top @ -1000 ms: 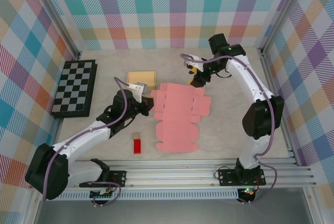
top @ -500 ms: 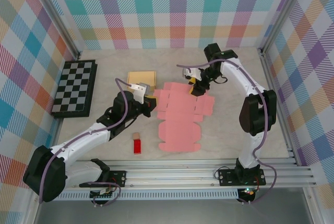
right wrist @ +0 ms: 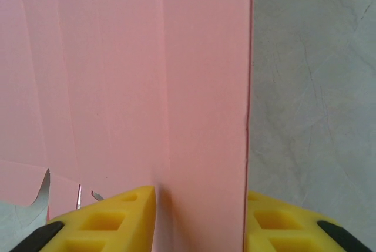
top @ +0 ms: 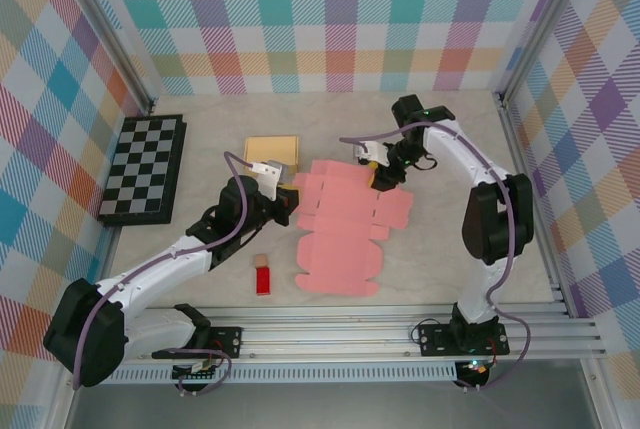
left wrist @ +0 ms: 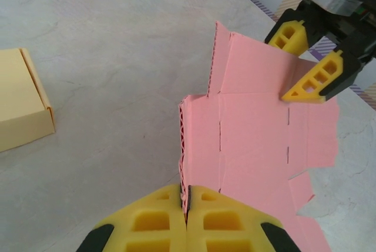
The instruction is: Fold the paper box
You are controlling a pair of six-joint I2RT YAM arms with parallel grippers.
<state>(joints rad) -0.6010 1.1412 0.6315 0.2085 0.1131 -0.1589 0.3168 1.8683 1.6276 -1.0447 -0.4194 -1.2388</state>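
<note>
The pink paper box [top: 340, 234] lies as an unfolded cut-out in the middle of the table. My left gripper [top: 291, 199] is at its left edge, shut on a raised side flap that stands on edge between the pads [left wrist: 188, 196]. My right gripper [top: 378, 174] is at the box's far right part. Its jaws are open, with a pink panel [right wrist: 147, 76] between them: the left finger [right wrist: 111, 214] rests over the sheet and the right finger [right wrist: 282, 217] sits just off the panel's edge. In the left wrist view the right gripper [left wrist: 276, 68] hovers at the sheet's [left wrist: 258, 140] far side.
A tan folded box [top: 272, 152] sits just behind the left gripper, and a chessboard [top: 143, 169] lies at the far left. A small red block [top: 263, 279] and a tiny tan cube [top: 259, 260] lie near the front. Aluminium frame rails edge the table.
My right gripper came down and frontward onto the box's far panel, and its jaws narrowed. The sheet shifted a little. The left gripper kept its grip.
</note>
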